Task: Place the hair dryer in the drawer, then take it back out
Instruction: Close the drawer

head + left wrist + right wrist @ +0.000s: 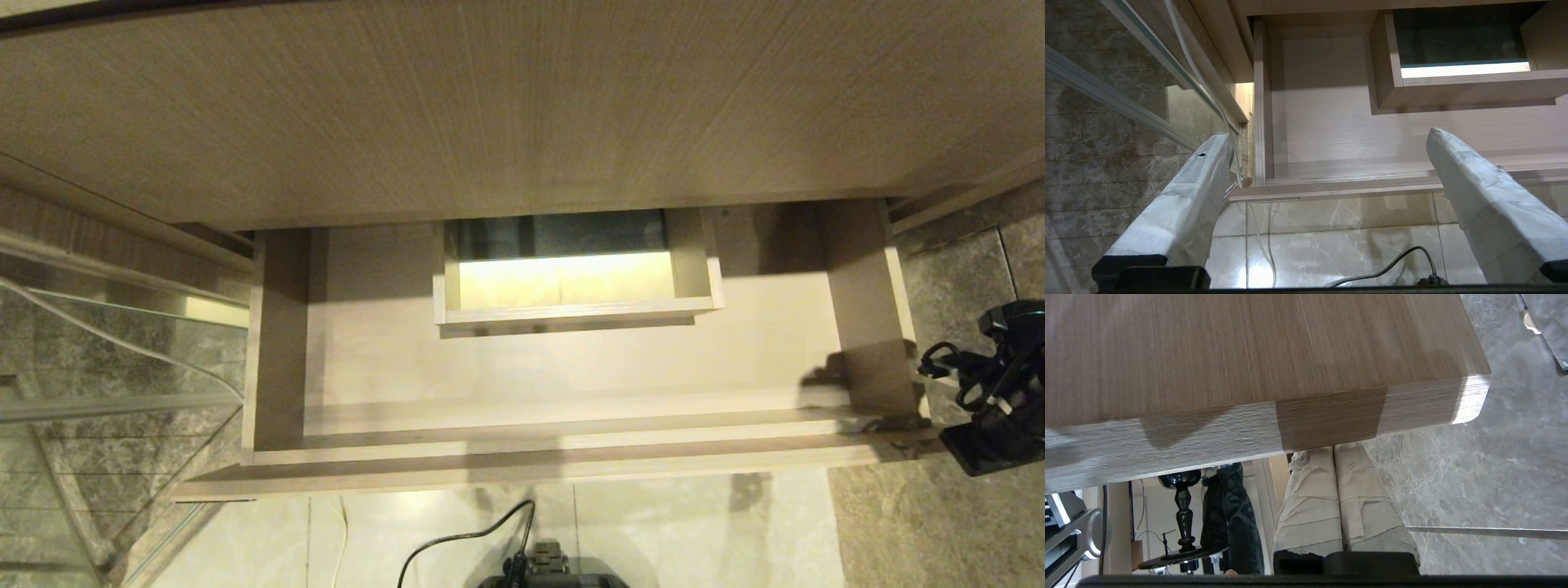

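Right now one big drawer is pulled out with nothing inside, and no hair dryer shows. Two grippers: the right gripper sits at the drawer's right front corner, fingers pressed together; the left gripper hangs back, fingers wide apart.

Right arm: visible at the right edge of the head view, wrist and cabling in dark housing. Right gripper: taped fingers pressed together, fully closed, nothing between them. Left gripper: fingers spread wide apart, holding nothing.
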You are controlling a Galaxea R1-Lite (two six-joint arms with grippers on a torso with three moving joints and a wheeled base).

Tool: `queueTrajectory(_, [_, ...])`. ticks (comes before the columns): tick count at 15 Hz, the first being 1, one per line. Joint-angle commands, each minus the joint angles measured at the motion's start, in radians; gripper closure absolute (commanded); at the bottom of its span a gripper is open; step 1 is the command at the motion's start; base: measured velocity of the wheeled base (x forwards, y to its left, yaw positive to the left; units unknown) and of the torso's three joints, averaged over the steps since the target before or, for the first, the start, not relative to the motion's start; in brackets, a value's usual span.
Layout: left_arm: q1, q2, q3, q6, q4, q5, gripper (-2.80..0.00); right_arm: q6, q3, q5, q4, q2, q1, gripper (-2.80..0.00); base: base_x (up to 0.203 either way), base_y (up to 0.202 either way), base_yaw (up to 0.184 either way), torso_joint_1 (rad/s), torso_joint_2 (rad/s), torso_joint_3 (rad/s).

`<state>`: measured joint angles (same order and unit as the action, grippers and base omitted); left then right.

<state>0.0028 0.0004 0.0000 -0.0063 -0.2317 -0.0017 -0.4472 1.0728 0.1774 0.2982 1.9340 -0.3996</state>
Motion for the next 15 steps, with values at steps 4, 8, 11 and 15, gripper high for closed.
queueTrajectory(4, [0.0,0.0,0.04,0.0,-0.001,0.0,-2.8,-0.004,0.001,0.002,-0.04,-0.012,-0.001,0.0,0.0,0.0,0.0,0.0,0.0,0.0])
queueTrajectory(8, [0.0,0.0,0.04,0.0,-0.001,0.0,-2.8,-0.002,-0.001,0.002,-0.062,-0.021,-0.001,0.0,0.0,0.0,0.0,0.0,0.0,0.0])
queueTrajectory(11, [0.0,0.0,0.04,-0.001,-0.001,0.0,-2.8,-0.002,0.001,0.0,-0.065,-0.021,-0.001,0.0,0.0,0.0,0.0,0.0,0.0,0.0])
queueTrajectory(15, [0.0,0.0,0.04,0.0,-0.002,0.0,-2.8,0.017,0.023,-0.001,-0.072,-0.015,0.001,0.0,0.0,0.0,0.0,0.0,0.0,0.0])
